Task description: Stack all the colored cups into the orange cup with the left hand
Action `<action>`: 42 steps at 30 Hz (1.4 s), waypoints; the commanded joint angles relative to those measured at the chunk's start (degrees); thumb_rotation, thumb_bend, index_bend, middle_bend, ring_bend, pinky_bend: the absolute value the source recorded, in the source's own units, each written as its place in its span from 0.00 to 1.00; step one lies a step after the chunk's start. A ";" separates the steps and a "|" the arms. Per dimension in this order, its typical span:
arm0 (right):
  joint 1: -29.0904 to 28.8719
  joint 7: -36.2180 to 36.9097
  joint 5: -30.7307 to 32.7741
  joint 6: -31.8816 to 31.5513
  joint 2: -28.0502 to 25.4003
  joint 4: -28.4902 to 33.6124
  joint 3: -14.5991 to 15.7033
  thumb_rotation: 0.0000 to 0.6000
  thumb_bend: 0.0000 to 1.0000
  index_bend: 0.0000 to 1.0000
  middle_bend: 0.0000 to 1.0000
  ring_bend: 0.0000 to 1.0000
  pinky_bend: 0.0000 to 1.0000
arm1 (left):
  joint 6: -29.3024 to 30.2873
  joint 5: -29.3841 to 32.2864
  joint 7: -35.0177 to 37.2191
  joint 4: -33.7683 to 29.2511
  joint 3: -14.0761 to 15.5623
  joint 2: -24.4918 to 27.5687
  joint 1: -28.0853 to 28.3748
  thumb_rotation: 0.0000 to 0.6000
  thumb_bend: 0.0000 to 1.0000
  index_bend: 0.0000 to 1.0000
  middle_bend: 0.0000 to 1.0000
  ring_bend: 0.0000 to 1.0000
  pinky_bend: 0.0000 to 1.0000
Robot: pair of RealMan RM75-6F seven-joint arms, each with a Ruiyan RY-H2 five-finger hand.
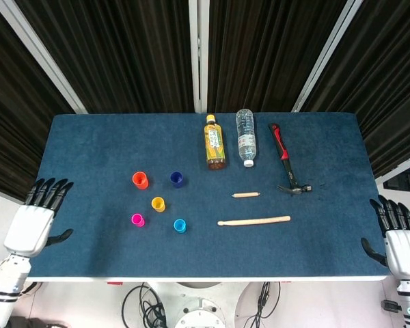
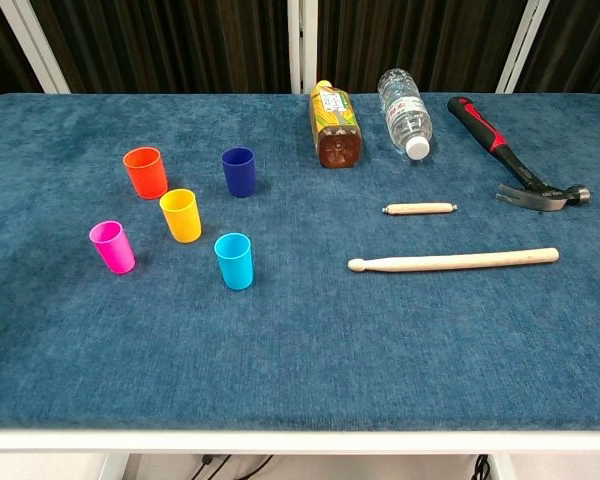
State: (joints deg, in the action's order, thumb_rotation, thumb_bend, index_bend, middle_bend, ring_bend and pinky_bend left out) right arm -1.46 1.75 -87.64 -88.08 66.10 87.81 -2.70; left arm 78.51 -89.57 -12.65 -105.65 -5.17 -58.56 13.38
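Standing upright and apart on the left half of the blue table (image 2: 300,360) are the orange cup (image 2: 145,172), navy cup (image 2: 239,171), yellow cup (image 2: 180,215), pink cup (image 2: 112,247) and light-blue cup (image 2: 234,261), none stacked. Off the table's near-left corner the left robot hand (image 1: 33,224) hovers empty with fingers spread, and the right robot hand (image 1: 400,242) does likewise off the near-right corner. Further right lie a tea bottle (image 2: 335,125), water bottle (image 2: 404,112), hammer (image 2: 515,168), short wooden dowel (image 2: 420,209) and drumstick (image 2: 453,261).
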 commanded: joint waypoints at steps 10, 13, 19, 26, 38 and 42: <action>0.03 0.44 -0.96 0.02 0.35 -0.22 0.53 1.00 0.23 0.00 0.00 0.00 0.00 | -24.50 17.59 -4.97 -1.06 -12.51 -5.81 23.82 1.00 0.15 0.09 0.08 0.00 0.00; -0.03 -0.02 -1.17 0.00 0.09 0.39 0.53 1.00 0.23 0.00 0.00 0.00 0.00 | -28.19 21.74 -7.77 2.73 -12.87 -10.25 28.66 1.00 0.15 0.09 0.09 0.00 0.00; -0.51 -0.84 -1.59 0.75 -0.06 1.31 0.70 1.00 0.23 0.00 0.00 0.00 0.00 | -31.22 27.82 -11.44 9.62 -11.61 -18.21 34.60 1.00 0.15 0.11 0.11 0.00 0.00; -0.80 -0.72 -1.60 1.24 -0.13 1.31 0.73 1.00 0.24 0.00 0.00 0.00 0.00 | -33.20 32.85 -12.23 17.24 -11.11 -24.34 39.21 1.00 0.15 0.12 0.14 0.01 0.00; -0.99 0.98 -0.99 2.85 0.39 -0.74 1.34 1.00 0.24 0.00 0.00 0.00 0.00 | -36.41 35.08 -10.54 31.08 -8.53 -32.71 43.77 1.00 0.17 0.19 0.20 0.15 0.00; -0.97 2.15 -1.31 2.12 0.59 -1.61 1.08 1.00 0.24 0.00 0.00 0.00 0.00 | -37.15 34.61 -10.07 35.73 -7.56 -34.80 44.56 1.00 0.18 0.22 0.23 0.20 0.00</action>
State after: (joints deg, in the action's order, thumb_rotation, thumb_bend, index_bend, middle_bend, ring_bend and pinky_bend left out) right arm -2.45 3.63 -88.80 -85.69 66.61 86.47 -1.52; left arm 41.92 -54.71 -23.18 -71.71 -13.37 -92.13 57.32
